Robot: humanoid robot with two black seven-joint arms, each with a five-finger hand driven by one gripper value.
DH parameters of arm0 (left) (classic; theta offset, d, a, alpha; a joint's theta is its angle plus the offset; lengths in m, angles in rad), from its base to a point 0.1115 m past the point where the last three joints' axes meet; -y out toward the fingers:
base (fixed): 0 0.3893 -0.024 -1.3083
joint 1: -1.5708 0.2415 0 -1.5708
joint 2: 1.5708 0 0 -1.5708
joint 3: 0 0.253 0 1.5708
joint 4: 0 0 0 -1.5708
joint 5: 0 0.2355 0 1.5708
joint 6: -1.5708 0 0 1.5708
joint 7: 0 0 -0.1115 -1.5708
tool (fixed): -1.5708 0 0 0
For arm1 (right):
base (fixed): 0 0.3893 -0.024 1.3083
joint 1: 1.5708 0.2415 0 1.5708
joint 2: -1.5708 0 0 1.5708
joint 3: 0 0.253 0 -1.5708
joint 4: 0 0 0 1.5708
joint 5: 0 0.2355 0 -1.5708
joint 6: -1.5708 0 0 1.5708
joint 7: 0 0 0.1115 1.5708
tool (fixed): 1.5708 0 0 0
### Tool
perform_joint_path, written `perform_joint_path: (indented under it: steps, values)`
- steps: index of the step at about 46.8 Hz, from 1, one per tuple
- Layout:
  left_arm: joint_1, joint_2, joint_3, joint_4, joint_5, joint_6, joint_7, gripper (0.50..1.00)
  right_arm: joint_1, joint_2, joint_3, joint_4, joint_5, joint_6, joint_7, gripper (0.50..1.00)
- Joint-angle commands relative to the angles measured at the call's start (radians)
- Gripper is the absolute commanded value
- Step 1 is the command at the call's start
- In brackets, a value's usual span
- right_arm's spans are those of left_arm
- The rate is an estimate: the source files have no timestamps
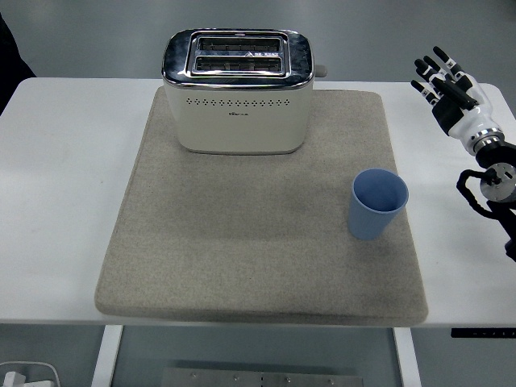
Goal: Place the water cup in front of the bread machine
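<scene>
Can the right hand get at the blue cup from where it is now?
Probably yes: the right hand is open, off to the cup's far right, and nothing stands between it and the blue cup on the mat.

I see the water cup (378,204): light blue, plain, upright, open end up, looks empty. It sits well off from the bread machine (237,90), nearer me and to its right. Bread machine is cream with a chrome top, two slots, upright, perforated side facing me.
</scene>
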Motion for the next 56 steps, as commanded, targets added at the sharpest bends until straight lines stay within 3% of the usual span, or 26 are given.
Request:
perform_joint_path:
  steps: [1, 15, 28, 35, 42, 56]
  values:
    - [0.000, 0.000, 0.000, 0.000, 0.000, 0.000, 0.000, 1.000, -0.009, -0.018, 0.001, 0.006, 0.001, 0.029, 0.000, 0.928]
    - [0.000, 0.000, 0.000, 0.000, 0.000, 0.000, 0.000, 1.000, -0.032, -0.105, 0.001, 0.035, -0.001, 0.134, 0.009, 0.928]
    - [0.000, 0.000, 0.000, 0.000, 0.000, 0.000, 0.000, 1.000, -0.110, -0.209, 0.001, 0.098, -0.031, 0.249, 0.025, 0.928]
    - [0.000, 0.000, 0.000, 0.000, 0.000, 0.000, 0.000, 1.000, -0.158, -0.254, 0.001, 0.173, -0.134, 0.276, 0.092, 0.928]
    - [0.000, 0.000, 0.000, 0.000, 0.000, 0.000, 0.000, 1.000, -0.206, -0.280, 0.001, 0.233, -0.252, 0.276, 0.141, 0.928]
    - [0.000, 0.000, 0.000, 0.000, 0.000, 0.000, 0.000, 1.000, -0.299, -0.341, 0.001, 0.317, -0.485, 0.268, 0.288, 0.928]
